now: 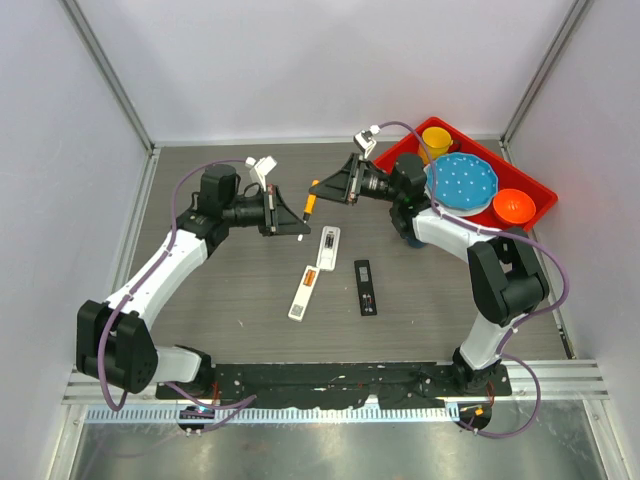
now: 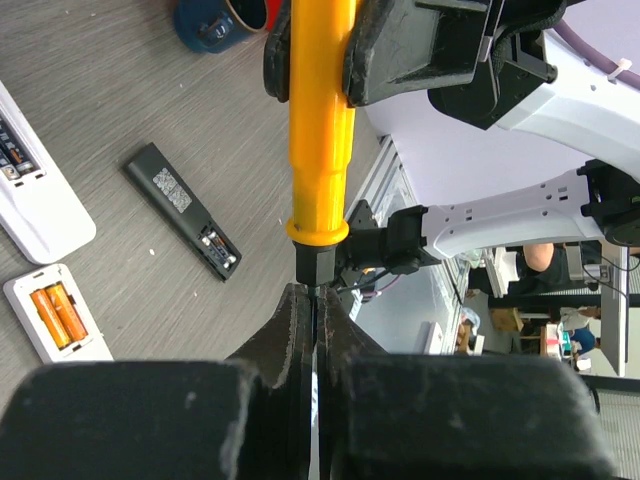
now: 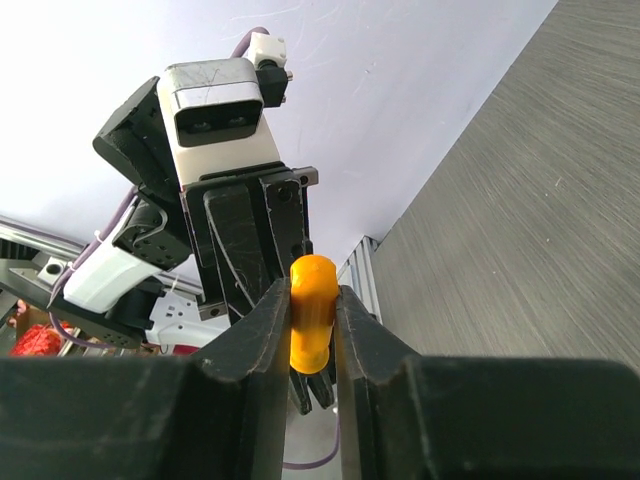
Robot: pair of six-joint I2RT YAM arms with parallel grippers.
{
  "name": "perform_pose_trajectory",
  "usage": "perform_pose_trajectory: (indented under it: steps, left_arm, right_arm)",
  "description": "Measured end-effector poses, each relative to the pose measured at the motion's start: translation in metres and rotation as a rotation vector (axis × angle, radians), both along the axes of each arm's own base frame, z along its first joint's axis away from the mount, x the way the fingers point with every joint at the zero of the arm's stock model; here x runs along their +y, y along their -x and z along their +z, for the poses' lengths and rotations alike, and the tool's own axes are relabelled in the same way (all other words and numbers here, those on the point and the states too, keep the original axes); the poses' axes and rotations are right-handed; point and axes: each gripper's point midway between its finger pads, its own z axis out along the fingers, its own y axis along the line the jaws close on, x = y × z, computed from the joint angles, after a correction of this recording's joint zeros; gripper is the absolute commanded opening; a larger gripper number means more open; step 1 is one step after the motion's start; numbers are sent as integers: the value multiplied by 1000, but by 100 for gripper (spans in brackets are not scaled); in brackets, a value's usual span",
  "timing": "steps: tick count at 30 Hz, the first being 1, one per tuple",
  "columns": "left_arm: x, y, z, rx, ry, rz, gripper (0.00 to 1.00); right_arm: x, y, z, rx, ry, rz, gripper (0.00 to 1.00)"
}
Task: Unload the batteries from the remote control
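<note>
Handover step judged in hand. Screwdriver [image 2: 321, 150] held mid-air above desk [image 1: 240, 300]: right jaws clenched on handle, left jaws clenched on shaft. Batteries [image 2: 55, 312] seated in open white remote [image 1: 300, 300], mid-desk. Next: one arm releases, other lowers tool to compartment.

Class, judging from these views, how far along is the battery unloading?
Done: battery compartments lie open on the white remote and black remote. In hand: the left end effector and right end effector both grip the screwdriver. Left: the orange batteries still sit in the white remote.
</note>
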Motion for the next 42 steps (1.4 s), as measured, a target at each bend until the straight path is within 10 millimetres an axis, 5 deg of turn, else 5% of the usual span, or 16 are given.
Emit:
perform_pose_trajectory:
  steps: [2,6,8,11,21,25,33,42]
  left_arm:
    - [0,0,1,-5,2,-2,9]
    - [0,-1,0,-6,2,1,60]
    - [0,-2,-2,-10,-5,3,76]
    - [2,-2,-7,-7,-29,15,85]
    - [28,-9,-36,-8,-216,165,92]
    - [44,-8,-62,21,-354,263,92]
    - [42,28,-138,77,-689,269,92]
    - [26,62,-189,34,-887,221,90]
  right_arm:
    - [0,0,1,4,-1,-3,2]
    - [0,0,1,3,1,-5,1]
    - [-1,0,1,-3,6,-9,1]
    - [-1,-2,-2,-8,25,-22,1]
    - [-24,-19,-45,-15,292,-231,1]
    - [-38,-25,-51,-49,380,-318,1]
    - [-57,-26,-77,-59,498,-392,1]
    - [-67,-20,-102,-18,573,-397,1]
